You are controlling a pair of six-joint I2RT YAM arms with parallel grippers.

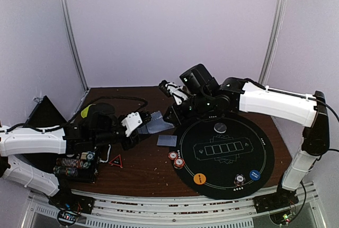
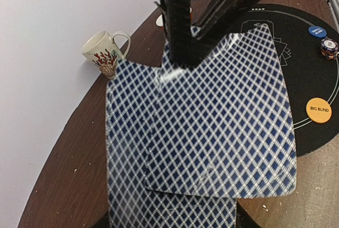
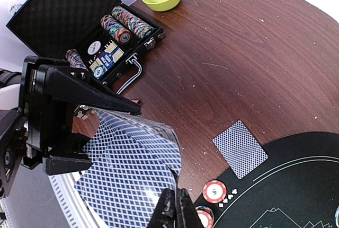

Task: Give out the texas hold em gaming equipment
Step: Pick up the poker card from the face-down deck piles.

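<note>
From where I stand the deal has barely begun. The three buttons are already out on the round black mat [image 1: 265, 138]: the grey button [image 1: 220, 127] at the far side, and the orange button [image 1: 199, 178] and blue button [image 1: 255, 174] along the near rim with a small stack of poker chips [image 1: 239, 180] between them. Two more chips [image 1: 176, 159] sit together at the mat's left edge, and one lone card [image 1: 167, 140] lies face down on the worktop [image 1: 143, 169] just beside that edge. The five card outlines [image 1: 219, 150] printed mid-mat are bare, and most of the chips are lined up in the open case [image 3: 63, 21] on the left. By my reckoning, then, most of the cards and a good share of the chips have yet to be handed round. The rest of the cards are up in the air, between the two arms. The left arm's fingers [image 3: 106, 101] are part-way closed and clamped on the pack of cards [image 2: 175, 185], holding it slightly fanned above the wood. The right arm's fingers [image 3: 170, 209] have reached over and are pinched tight together on the far edge of the top card [image 2: 228, 116], which sits skewed across the pack. That looks to me like a grip meant for drawing the card off. The patterned mug [image 2: 104, 53] and the little red triangle [image 1: 115, 160] stand apart from all this.
</note>
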